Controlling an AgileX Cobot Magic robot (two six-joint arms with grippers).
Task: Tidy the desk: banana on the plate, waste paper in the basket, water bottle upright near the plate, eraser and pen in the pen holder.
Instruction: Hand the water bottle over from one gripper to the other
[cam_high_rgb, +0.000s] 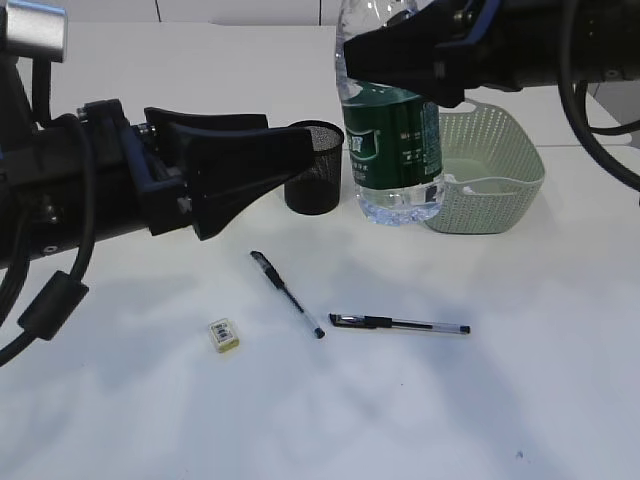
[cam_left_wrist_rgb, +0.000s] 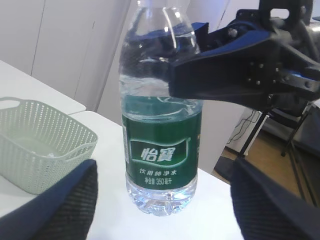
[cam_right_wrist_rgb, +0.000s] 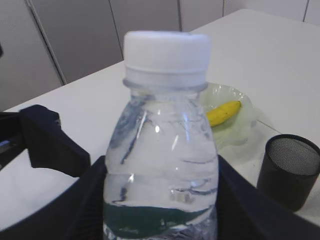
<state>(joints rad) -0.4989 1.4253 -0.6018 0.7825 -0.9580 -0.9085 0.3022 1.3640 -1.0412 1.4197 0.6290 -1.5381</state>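
Water bottle (cam_high_rgb: 392, 150) is held upright in the air, well above the worktop (cam_high_rgb: 420, 400). My right gripper (cam_right_wrist_rgb: 160, 200) reaches in level, clamped on its shoulder. My left gripper (cam_left_wrist_rgb: 162, 200), horizontal, jaws apart, faces it without touching.

Left gripper (cam_left_wrist_rgb: 162, 200) level, jaws spread wide. Right gripper (cam_right_wrist_rgb: 160, 200) level, jaws clamped, part-open width.

clear glossy plastic water bottle (cam_high_rgb: 390, 150) with shiny dark-green label and smooth white cap, sage-green woven-look plastic basket (cam_high_rgb: 487, 175), black metal-mesh pen holder (cam_high_rgb: 315, 168), matt white desk (cam_high_rgb: 420, 390), translucent pale-green glossy plate (cam_right_wrist_rgb: 235, 125), matt black textured finger pads (cam_left_wrist_rgb: 55, 210)
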